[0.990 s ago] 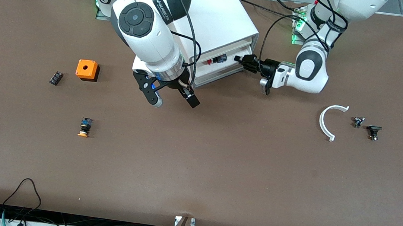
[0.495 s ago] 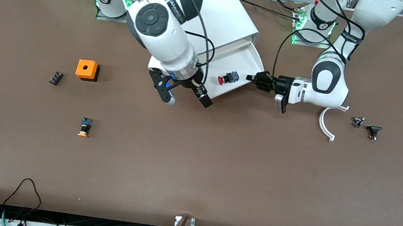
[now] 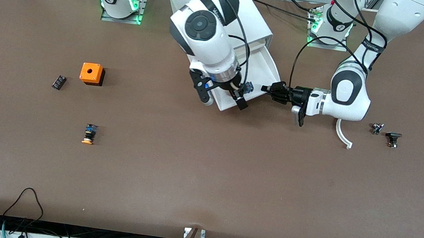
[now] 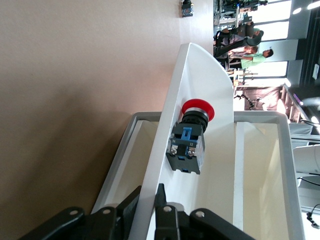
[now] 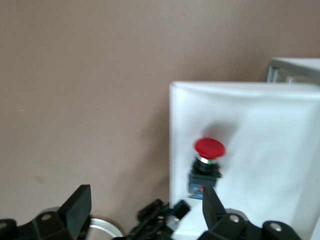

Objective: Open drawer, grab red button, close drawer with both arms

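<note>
The white drawer (image 3: 263,65) stands pulled out of the white cabinet (image 3: 254,21). The button lies inside it near the front panel. The front view shows only its blue part (image 3: 248,86), under my right wrist. The left wrist view shows its red cap and black body (image 4: 191,137), as does the right wrist view (image 5: 206,165). My left gripper (image 3: 269,89) is shut on the drawer's front panel (image 4: 200,75), one finger on each side (image 4: 147,197). My right gripper (image 3: 224,103) is open and empty over the drawer's front, the button beside one finger (image 5: 212,202).
An orange box with a hole (image 3: 91,73), a small black part (image 3: 58,81) and an orange-yellow capped button (image 3: 88,134) lie toward the right arm's end. A white curved piece (image 3: 342,134) and two small parts (image 3: 377,128) (image 3: 392,139) lie toward the left arm's end.
My left gripper has pulled the drawer from nearly closed to well out. My right gripper has moved from beside the cabinet to over the drawer's front, covering most of the button in the front view.
</note>
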